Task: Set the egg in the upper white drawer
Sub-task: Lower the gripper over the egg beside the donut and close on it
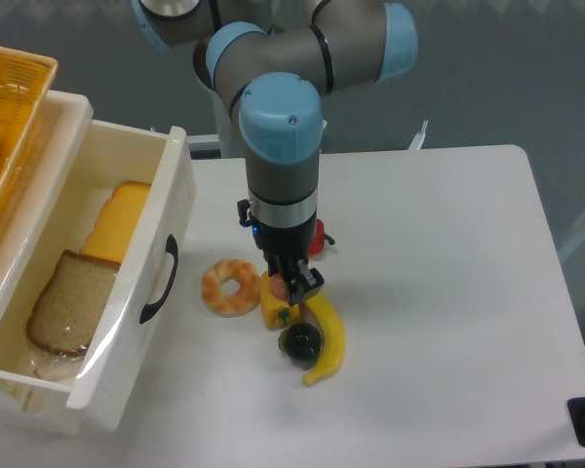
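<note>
The upper white drawer [175, 195] stands pulled open at the left, its curved black handle [159, 283] facing the table. My gripper [291, 291] points straight down over a cluster of food at the table's middle. A small brownish-pink patch at its fingertips looks like the egg [277, 286], mostly hidden by the fingers. Whether the fingers press on it cannot be made out.
Inside the drawer lie a bread slice [66, 302] and cheese slices [122, 222]. A ring doughnut [231, 287] sits left of the gripper. A yellow pepper [272, 310], a dark round fruit [300, 341] and a banana [328, 341] lie below it. A red pepper [320, 234] is behind. A woven basket [15, 107] is far left.
</note>
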Motion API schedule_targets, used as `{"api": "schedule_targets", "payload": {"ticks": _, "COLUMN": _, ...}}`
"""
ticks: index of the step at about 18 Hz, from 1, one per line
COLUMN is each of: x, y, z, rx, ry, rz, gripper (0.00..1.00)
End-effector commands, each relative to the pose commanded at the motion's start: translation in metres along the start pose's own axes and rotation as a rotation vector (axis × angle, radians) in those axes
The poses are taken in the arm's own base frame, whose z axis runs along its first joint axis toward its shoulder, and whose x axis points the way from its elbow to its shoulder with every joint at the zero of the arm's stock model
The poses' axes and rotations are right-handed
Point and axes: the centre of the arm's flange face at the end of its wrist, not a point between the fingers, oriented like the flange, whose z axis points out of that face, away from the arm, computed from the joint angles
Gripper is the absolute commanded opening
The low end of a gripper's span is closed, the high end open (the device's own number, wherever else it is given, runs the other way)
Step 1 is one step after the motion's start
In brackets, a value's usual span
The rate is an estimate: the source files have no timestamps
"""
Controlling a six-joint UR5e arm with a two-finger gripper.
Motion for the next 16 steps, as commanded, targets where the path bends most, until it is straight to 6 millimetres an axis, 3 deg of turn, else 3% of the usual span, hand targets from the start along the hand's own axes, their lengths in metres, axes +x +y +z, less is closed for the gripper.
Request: {"api": "schedule_targets", "payload": {"ticks": 16, "x": -0.007, "y": 0.005, "z": -0.010, "rx": 0.028, "ry": -0.027, "rz": -0.052, "gripper": 0.21}}
